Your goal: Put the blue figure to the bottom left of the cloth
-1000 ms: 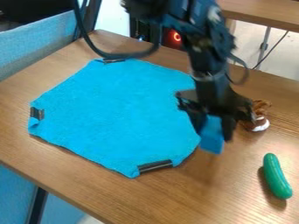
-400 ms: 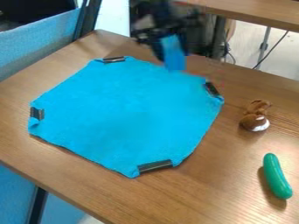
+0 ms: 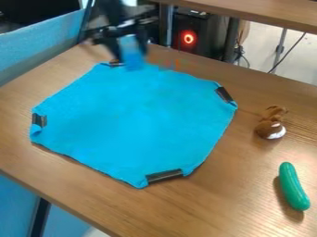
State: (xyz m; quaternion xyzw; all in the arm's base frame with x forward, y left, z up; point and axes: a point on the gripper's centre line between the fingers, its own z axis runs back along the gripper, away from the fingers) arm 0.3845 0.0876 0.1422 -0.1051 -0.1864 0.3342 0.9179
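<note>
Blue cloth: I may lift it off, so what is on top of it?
Black clips at four corners, one partly hidden behind the blue figure. What lies beneath the cloth is covered.

The hand point(image 3: 130, 54) hangs, upper left (fingers down, gripping).

Of cloths there is one point(image 3: 130, 120), and of black clips there are four point(image 3: 164, 176), all four on the cloth. There is one blue figure point(image 3: 130, 54), one green cucumber point(image 3: 293, 186) and one brown and white toy point(image 3: 271, 124), so the loose things come to three, each the only one of its kind. One arm point(image 3: 113, 10) shows, with one pair of fingers point(image 3: 114, 47), blurred, on the blue figure. The surface point(image 3: 241, 208) that carries the things is one, and one more wooden top point(image 3: 278, 13) stands behind it. Farther back there is one glowing red ring point(image 3: 188, 38).
</note>
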